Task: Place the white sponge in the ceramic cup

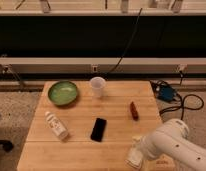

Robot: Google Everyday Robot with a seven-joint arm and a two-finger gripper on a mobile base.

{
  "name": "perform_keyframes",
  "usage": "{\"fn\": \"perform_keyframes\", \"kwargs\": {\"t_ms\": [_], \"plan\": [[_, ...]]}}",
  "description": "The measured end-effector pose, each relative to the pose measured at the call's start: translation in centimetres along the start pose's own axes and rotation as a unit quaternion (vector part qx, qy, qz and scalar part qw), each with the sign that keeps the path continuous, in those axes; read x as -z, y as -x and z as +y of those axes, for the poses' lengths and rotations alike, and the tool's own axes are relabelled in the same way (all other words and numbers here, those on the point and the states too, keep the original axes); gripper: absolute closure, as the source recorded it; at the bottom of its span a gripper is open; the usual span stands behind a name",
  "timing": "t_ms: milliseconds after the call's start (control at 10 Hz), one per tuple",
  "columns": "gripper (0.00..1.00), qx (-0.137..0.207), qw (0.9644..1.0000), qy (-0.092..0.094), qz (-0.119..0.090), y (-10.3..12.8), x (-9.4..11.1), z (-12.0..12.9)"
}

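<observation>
The ceramic cup (pixel 97 86) is a small plain white cup standing upright at the back middle of the wooden table (pixel 116 107). My white arm (pixel 171 145) comes in from the lower right. My gripper (pixel 136 152) hangs over the table's front right edge, far from the cup. A pale blocky shape (pixel 133 160) sits right at the gripper's tip. It may be the white sponge, but I cannot tell it apart from the gripper. No other sponge shows on the table.
A wide green bowl (pixel 63 92) sits at the back left. A white labelled bottle (pixel 56 125) lies at the front left. A flat black object (pixel 99 129) lies in the middle. A small red-brown object (pixel 133 110) lies right of centre. Cables and a blue box (pixel 167 93) lie on the floor at right.
</observation>
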Motion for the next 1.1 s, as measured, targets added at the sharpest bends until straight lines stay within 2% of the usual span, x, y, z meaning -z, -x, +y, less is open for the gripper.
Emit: {"fn": "perform_keyframes", "kwargs": {"t_ms": [400, 1100], "plan": [[0.2, 0.03, 0.999, 0.029, 0.017, -0.8, -2.4, -0.6], [0.2, 0.023, 0.9979, 0.051, 0.032, -2.6, -4.9, -0.1]]}}
